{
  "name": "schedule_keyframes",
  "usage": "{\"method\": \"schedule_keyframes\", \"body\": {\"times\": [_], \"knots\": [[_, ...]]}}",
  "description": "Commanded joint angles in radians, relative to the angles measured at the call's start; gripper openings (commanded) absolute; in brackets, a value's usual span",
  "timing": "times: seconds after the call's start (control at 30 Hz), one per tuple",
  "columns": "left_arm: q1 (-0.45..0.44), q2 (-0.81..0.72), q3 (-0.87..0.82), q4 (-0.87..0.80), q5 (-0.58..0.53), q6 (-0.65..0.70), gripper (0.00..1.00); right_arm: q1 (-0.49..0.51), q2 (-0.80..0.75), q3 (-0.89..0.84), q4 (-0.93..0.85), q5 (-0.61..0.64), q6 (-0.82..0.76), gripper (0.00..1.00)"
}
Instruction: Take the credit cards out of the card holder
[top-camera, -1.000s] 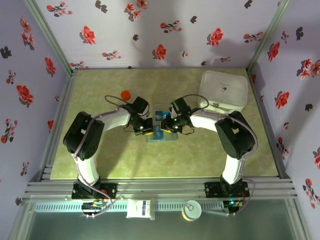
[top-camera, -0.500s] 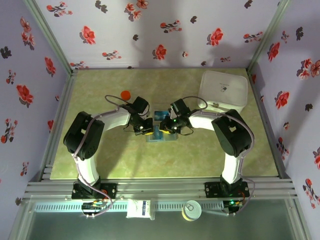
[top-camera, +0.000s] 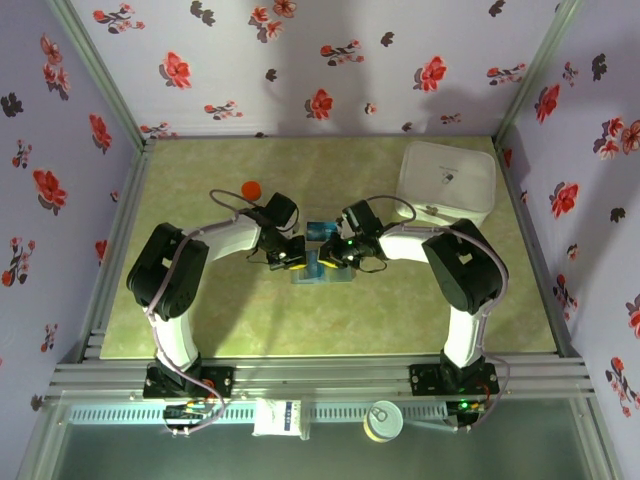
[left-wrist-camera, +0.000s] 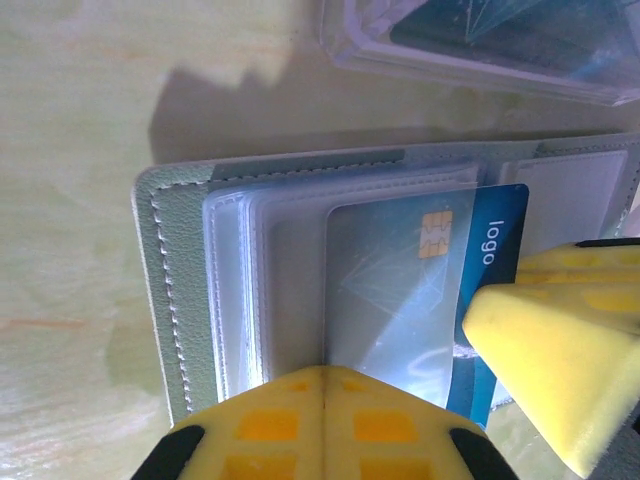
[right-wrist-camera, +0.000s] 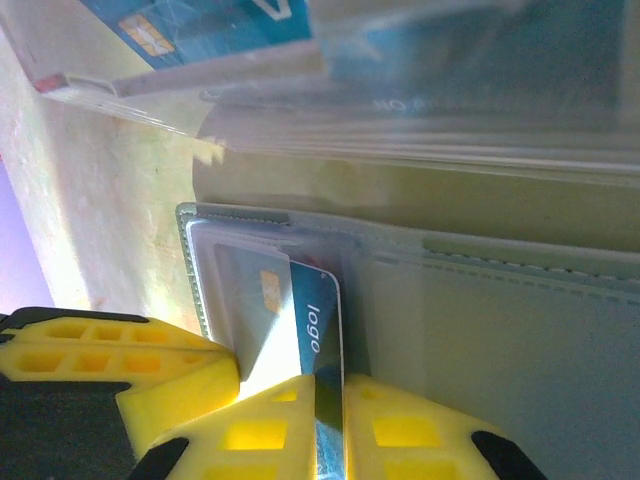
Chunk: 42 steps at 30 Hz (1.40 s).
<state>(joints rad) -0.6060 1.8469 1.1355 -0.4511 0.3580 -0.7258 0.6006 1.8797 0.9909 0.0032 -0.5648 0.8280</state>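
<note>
Left gripper (left-wrist-camera: 322, 398), jaws together, pinned the card holder (left-wrist-camera: 170, 280); right gripper's (right-wrist-camera: 328, 400) jaws were closing around the protruding credit card (right-wrist-camera: 318, 320) — best pulled flat, straight out of the holder.

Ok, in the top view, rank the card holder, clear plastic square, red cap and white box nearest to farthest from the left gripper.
1. card holder, at the left gripper
2. clear plastic square, just beyond
3. red cap, back left
4. white box, back right
</note>
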Motion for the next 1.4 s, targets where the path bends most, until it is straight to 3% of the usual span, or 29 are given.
{"method": "schedule_keyframes", "body": {"times": [0.0, 0.43, 0.83, 1.13, 1.37], "knots": [[-0.003, 0.024, 0.01, -0.043, -0.025, 0.017, 0.0, -0.004, -0.021, -0.02, 0.015, -0.005, 0.013, 0.1], [-0.003, 0.025, 0.019, -0.048, -0.023, 0.02, 0.0, -0.058, -0.098, -0.031, -0.142, 0.066, -0.084, 0.09], [-0.003, -0.001, 0.016, -0.018, -0.004, 0.017, 0.0, -0.061, -0.183, 0.08, -0.326, 0.136, -0.238, 0.04], [0.004, -0.059, 0.007, -0.003, 0.002, 0.009, 0.03, -0.06, -0.205, 0.224, -0.52, 0.234, -0.658, 0.0], [0.04, -0.13, -0.055, 0.025, 0.001, -0.005, 0.04, -0.052, -0.144, 0.396, -0.712, 0.274, -1.124, 0.0]]}}
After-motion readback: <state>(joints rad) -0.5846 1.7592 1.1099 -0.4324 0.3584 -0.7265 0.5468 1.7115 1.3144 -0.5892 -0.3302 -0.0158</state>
